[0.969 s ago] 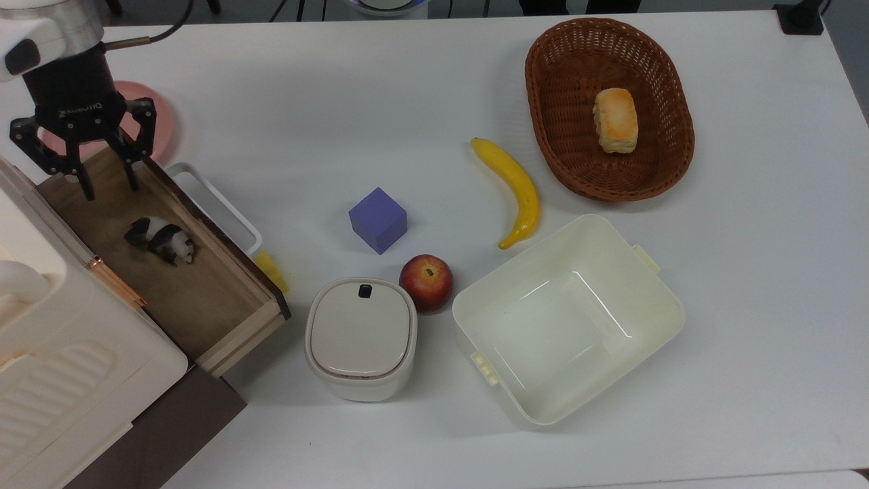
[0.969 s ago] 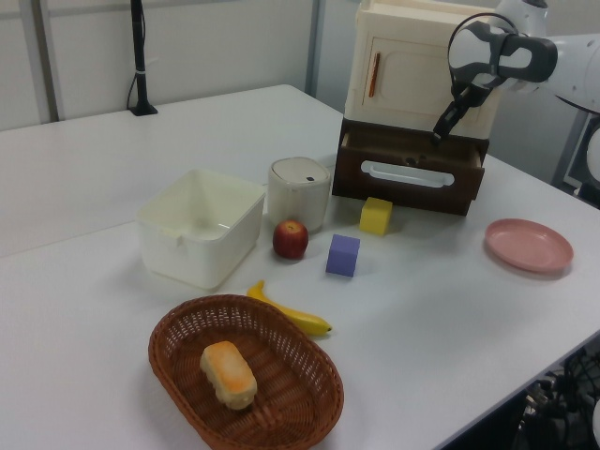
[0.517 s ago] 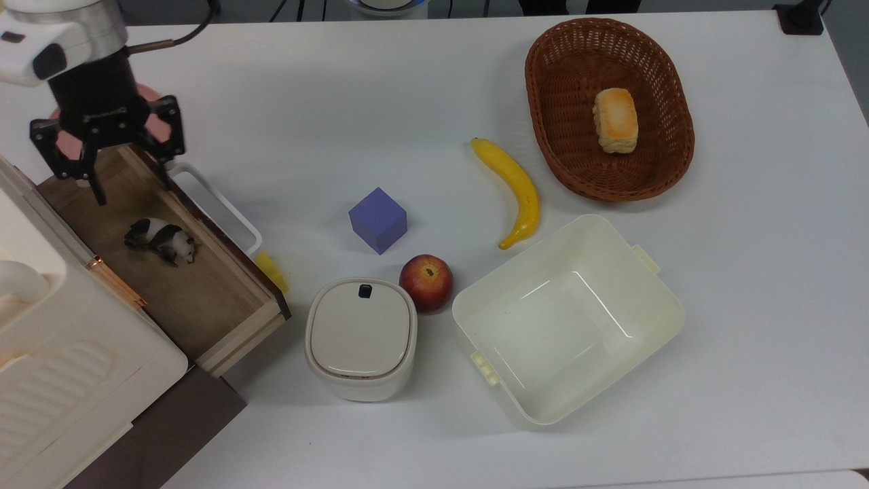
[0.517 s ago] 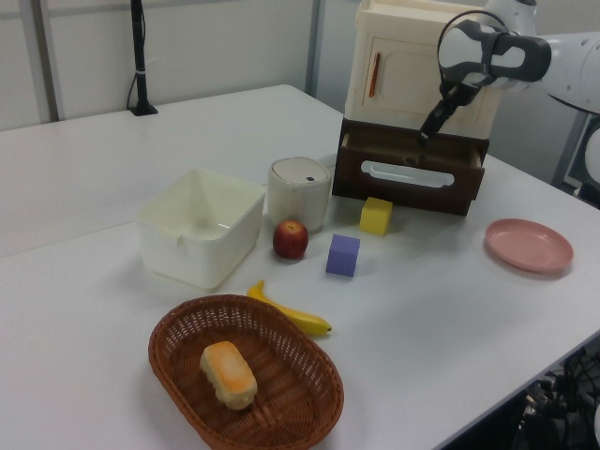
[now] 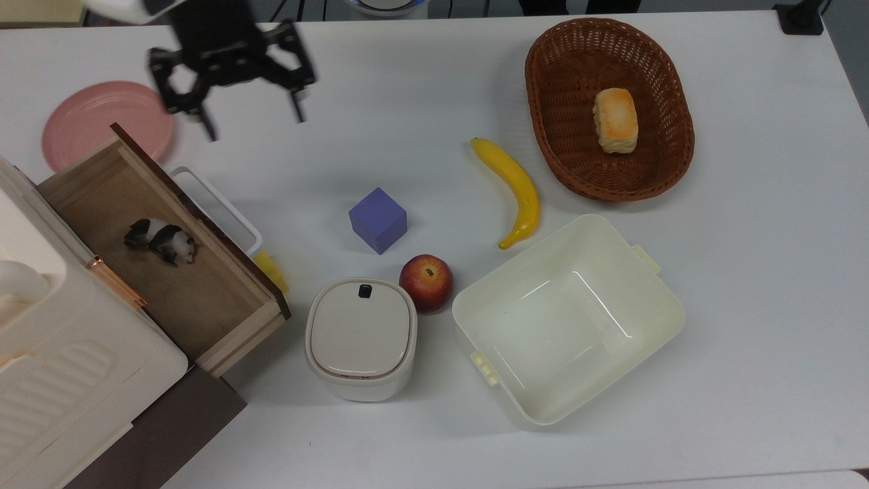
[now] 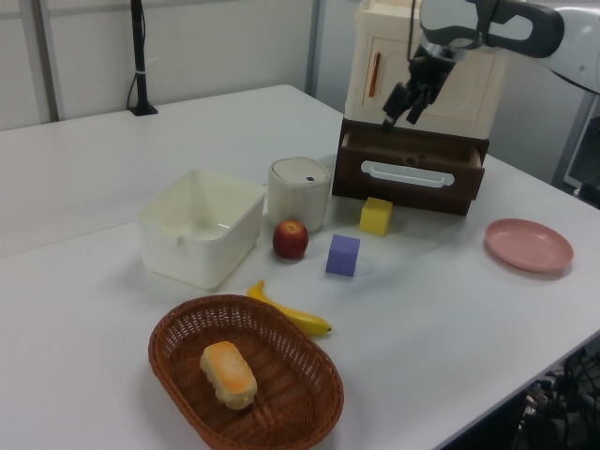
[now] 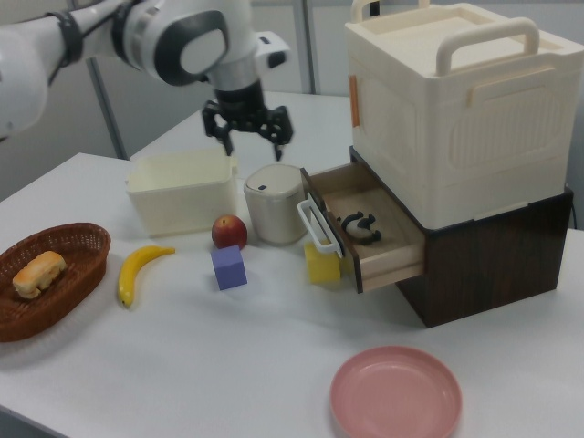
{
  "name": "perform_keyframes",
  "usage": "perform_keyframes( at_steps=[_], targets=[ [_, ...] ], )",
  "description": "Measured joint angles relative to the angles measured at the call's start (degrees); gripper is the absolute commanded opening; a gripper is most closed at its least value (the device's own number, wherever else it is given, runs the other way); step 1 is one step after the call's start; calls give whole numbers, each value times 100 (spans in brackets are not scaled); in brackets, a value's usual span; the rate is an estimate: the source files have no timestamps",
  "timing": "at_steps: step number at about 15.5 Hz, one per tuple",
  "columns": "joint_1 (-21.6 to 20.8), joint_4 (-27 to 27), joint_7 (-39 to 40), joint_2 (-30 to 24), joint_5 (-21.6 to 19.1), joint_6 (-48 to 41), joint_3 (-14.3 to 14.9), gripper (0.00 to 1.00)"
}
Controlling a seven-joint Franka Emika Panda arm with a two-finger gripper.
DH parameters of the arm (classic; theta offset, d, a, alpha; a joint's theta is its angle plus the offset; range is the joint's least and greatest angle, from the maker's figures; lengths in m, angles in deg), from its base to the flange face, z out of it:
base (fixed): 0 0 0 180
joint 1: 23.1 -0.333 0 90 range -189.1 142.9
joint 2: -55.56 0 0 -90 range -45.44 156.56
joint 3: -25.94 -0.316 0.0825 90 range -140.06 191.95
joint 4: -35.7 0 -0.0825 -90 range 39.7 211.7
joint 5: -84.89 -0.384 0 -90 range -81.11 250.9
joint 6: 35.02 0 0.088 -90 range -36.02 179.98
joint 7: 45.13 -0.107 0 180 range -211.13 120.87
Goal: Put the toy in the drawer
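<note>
The toy (image 5: 161, 241), a small black-and-white panda, lies on the wooden floor of the open drawer (image 5: 210, 305) at the top view's left. In the right view the toy (image 7: 359, 226) rests inside the pulled-out drawer (image 7: 388, 254). The drawer's dark front with its white handle (image 6: 412, 173) faces the table in the left view. My gripper (image 5: 254, 127) hangs open and empty above the bare table, away from the drawer toward the top view's upper middle. It is high in front of the cabinet in the left view (image 6: 400, 103) and above the white canister in the right view (image 7: 253, 144).
A pink plate (image 5: 102, 122) lies beside the drawer. A purple cube (image 5: 378, 219), a yellow block (image 5: 271, 272), an apple (image 5: 426, 282), a lidded white canister (image 5: 360, 337), a cream tub (image 5: 567, 319), a banana (image 5: 512, 190) and a basket (image 5: 672, 156) holding bread share the table.
My gripper has risen out of the drawer and swung toward the top view's right, over the table. The toy stays where it lay in the drawer.
</note>
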Motion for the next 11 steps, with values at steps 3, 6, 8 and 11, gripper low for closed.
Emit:
perform_keyframes(
  at_steps=[3, 6, 8, 11],
  targets=[
    [-487, 58, -1199, -138, 323, -499, -12, 100],
    [-891, 83, -2403, -158, 629, -791, -14, 100],
    [-1009, 90, -2964, -159, 732, -938, -15, 100],
    [-1017, 92, -3385, -182, 734, -1251, -6, 100]
  ],
)
